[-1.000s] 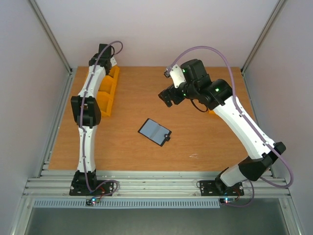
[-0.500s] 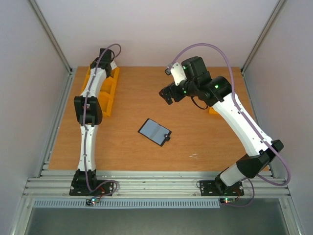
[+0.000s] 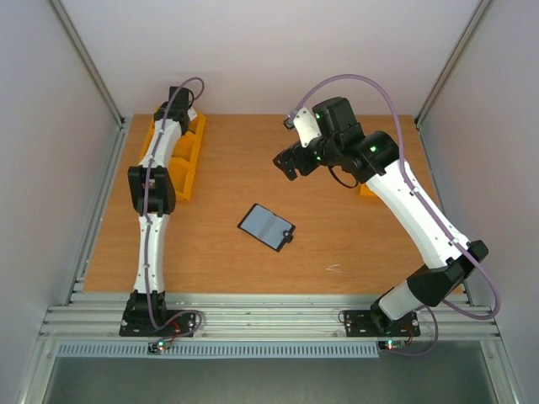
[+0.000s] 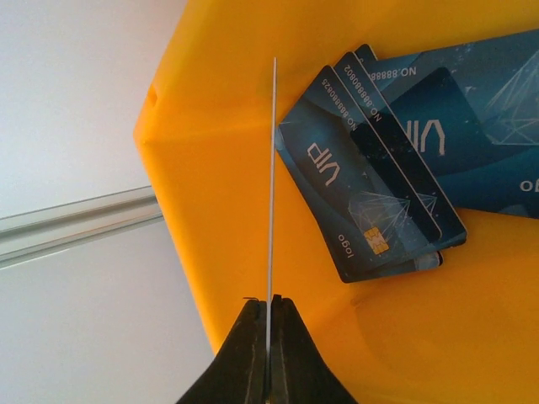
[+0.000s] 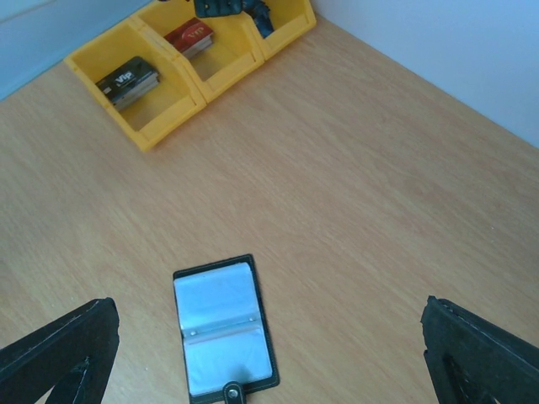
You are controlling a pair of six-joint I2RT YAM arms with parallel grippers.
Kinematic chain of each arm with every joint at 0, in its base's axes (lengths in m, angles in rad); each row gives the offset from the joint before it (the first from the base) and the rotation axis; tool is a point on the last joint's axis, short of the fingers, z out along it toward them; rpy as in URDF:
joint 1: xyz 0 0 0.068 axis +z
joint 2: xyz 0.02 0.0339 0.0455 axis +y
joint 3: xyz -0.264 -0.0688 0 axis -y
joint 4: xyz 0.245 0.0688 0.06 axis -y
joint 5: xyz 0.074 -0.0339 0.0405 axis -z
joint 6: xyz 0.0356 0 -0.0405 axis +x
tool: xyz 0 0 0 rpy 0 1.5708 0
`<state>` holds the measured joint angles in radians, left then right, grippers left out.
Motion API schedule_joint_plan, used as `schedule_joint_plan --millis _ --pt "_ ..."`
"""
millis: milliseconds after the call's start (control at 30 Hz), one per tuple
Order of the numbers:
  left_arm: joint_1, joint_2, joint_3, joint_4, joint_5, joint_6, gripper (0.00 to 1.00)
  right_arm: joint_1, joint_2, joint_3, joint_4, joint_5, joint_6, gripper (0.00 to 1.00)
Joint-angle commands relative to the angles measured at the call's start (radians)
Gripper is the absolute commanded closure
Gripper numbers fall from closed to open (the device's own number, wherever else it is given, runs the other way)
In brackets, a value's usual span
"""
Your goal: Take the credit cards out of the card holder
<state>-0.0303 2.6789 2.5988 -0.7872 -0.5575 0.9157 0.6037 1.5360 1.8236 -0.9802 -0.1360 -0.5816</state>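
Around the work: a row of yellow bins [image 3: 182, 160] stands at the far left of the wooden table [image 3: 354, 244]. The left arm reaches out over them. A scrap of yellow shows behind the right arm's forearm, too covered to identify.

Card holder [image 3: 266, 226]: lies open and flat near the table's middle, well apart from the bins and clear of both arms. From the right wrist we see its two blue-grey panels edged in black and the snap tab [image 5: 232, 391] at the near end. We cannot tell whether any cards remain in its pockets.

Left gripper [image 4: 269, 311]: clenched on a thin card [image 4: 272, 168] seen edge-on, so its face and colour are unreadable. It hangs over one bin compartment, above a stack of dark blue cards [image 4: 370, 194].

Right gripper [image 3: 287, 165]: jaws spread wide, grasping nothing, poised above the table beyond the holder. Only its black fingers [image 5: 63, 353] show at the lower corners of its wrist view.

Writing: the blue cards read "VIP" and "logo", with a number beginning "NO.8888"; the rest is cut off or overlapped. Another compartment holds black cards [image 5: 126, 82] marked "VIP"; the next holds a red card [image 5: 189, 35], print too small to read.
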Motion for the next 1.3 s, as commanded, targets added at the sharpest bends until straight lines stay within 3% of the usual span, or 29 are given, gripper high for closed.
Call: schedule_joint_plan --millis 0,167,367,433,933,1067,1267 --pt "-0.001 0.023 0.015 0.045 0.004 -0.013 1.00 -0.004 -0.004 0.012 -0.007 -0.014 -0.002 0.01" --pt "-0.001 0.017 0.011 0.019 0.020 -0.020 0.97 -0.005 -0.004 0.018 -0.015 -0.014 0.004 0.01" --pt "-0.001 -0.038 -0.006 0.019 0.051 -0.068 0.59 -0.005 0.007 0.031 -0.017 -0.023 0.010 0.02" --pt "-0.002 -0.057 -0.007 0.020 0.056 -0.073 0.53 -0.005 0.009 0.037 -0.020 -0.024 0.010 0.02" --pt "-0.006 -0.247 -0.015 0.001 0.117 -0.093 0.31 -0.008 -0.023 0.032 0.000 -0.021 0.042 0.02" --pt "-0.023 -0.386 -0.050 -0.164 0.281 -0.215 0.27 -0.032 -0.060 -0.011 0.023 -0.087 0.087 0.02" --pt "-0.094 -0.724 -0.393 -0.378 0.690 -0.451 0.21 -0.033 -0.059 -0.074 -0.025 -0.172 0.229 0.01"
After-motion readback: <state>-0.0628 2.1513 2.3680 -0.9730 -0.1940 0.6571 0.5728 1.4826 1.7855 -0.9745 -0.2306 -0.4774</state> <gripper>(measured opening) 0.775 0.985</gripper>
